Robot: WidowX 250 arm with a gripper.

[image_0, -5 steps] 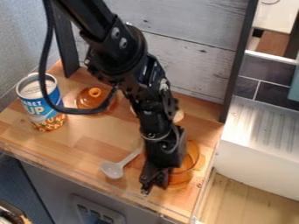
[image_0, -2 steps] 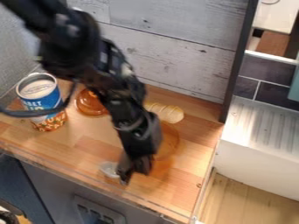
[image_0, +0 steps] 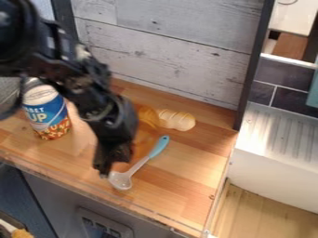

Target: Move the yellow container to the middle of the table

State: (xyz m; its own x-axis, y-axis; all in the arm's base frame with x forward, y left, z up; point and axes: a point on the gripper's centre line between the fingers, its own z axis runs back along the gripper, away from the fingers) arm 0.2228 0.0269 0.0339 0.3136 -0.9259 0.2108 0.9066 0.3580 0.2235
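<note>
Hanging end effector [image_0: 110, 167]: tilted downward over the surface [image_0: 189, 183], seemingly pinching a side wall of the yellow container [image_0: 144, 139]; the contact itself was partly hidden.
Yellow container: directly against the end effector, on its right in the view and blurred; whether it was level or clear of the surface could not be told.
Container risk: a hold on one wall alone might have let the body twist or slip, above all if the arm had swung fast or the bottom had dragged.
Spoon [image_0: 122, 180]: bowl just beside the end effector's tip, blue handle [image_0: 160, 146] slanting away to its right; a container lowered there could have landed on the handle and rocked or tipped.
Roll [image_0: 177, 120]: beyond the end effector and to its right, near the container; a drift back that way could have knocked it.
Can [image_0: 47, 113]: left of the end effector and farther back; overshooting the middle leftward might have made the arm bump it.
</note>
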